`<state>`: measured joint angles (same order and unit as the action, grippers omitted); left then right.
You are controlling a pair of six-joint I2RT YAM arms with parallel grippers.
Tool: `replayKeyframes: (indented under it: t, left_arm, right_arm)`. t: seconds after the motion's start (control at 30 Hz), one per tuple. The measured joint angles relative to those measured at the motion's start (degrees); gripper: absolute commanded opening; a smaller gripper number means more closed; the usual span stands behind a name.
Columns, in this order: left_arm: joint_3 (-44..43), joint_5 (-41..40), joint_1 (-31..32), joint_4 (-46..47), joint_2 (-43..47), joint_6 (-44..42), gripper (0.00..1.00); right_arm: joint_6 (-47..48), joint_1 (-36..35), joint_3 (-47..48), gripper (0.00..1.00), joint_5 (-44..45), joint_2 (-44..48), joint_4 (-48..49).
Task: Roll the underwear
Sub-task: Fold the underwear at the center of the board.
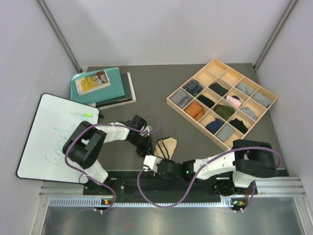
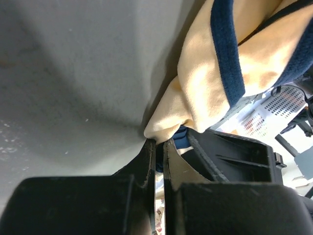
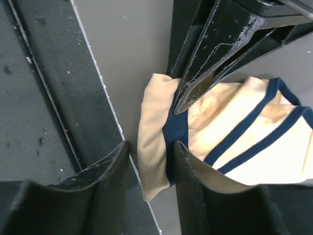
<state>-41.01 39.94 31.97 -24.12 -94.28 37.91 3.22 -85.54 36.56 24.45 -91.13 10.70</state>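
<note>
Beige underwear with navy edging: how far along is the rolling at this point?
Done: nothing finished; the beige underwear sits loosely bunched on the table, not in a roll. In hand: the left gripper is shut on one corner, and the right gripper has open jaws straddling a folded edge. Remaining: grip that edge, then roll the pair up.

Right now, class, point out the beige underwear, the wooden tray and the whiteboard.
beige underwear [image 1: 166, 146]: top view, on its bunched beige cloth.
wooden tray [image 1: 169, 100]: top view, on the rim at its left corner.
whiteboard [image 1: 49, 125]: top view, on a bare white patch.
</note>
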Motion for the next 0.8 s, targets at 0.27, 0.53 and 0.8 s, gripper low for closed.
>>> replayKeyframes:
  t: [0.27, 0.53, 0.8]
  left_arm:
    - [-0.3, -0.1, -0.1, -0.6, 0.0, -1.2, 0.00]
    - [-0.3, 0.0, -0.1, -0.7, 0.0, -2.1, 0.06]
    - [1.4, -5.4, -1.2, 1.1, 7.1, -0.5, 0.60]
  right_arm:
    - [-0.8, 5.2, 0.1, 0.19, -6.6, 1.1, -0.7]
    - [-0.6, 6.7, 1.2, 0.00, -10.2, 1.1, -2.3]
    - [-6.7, 14.8, 2.7, 0.00, -24.5, 1.9, -5.2]
